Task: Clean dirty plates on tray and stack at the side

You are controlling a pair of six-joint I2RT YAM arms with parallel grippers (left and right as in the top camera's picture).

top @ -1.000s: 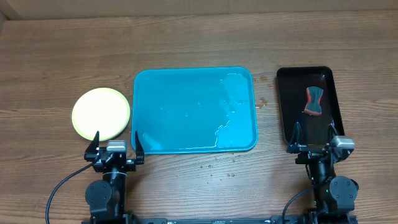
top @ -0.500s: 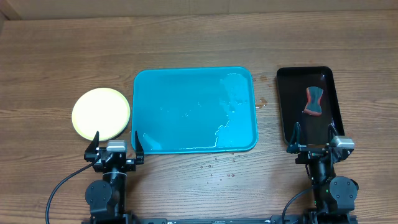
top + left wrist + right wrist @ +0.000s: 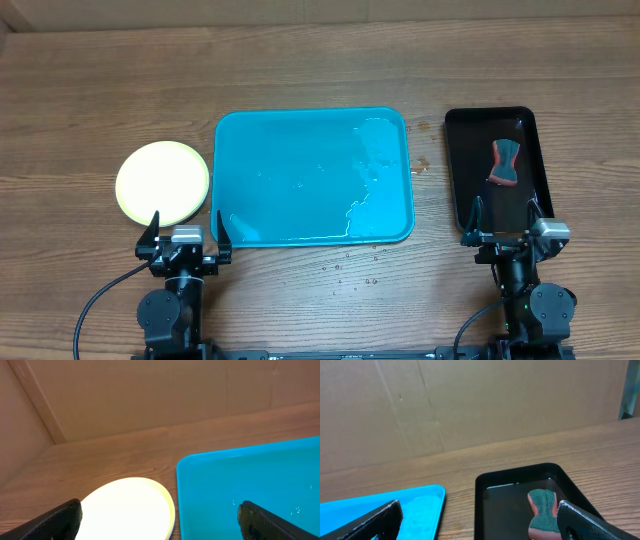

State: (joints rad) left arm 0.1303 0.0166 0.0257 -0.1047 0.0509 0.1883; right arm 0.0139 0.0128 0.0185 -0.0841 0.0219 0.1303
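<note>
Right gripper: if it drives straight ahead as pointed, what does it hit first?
Likely the cardboard wall at the back: the right gripper, fingers open, points along the black tray with the sponge near its midline. It would pass above the sponge.

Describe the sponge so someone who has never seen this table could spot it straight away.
Start at the big turquoise tray in the middle of the wooden table; to its right lies a narrower glossy black tray. Inside it lies the sponge, the only hourglass-shaped thing there, coloured red and dark grey.
</note>
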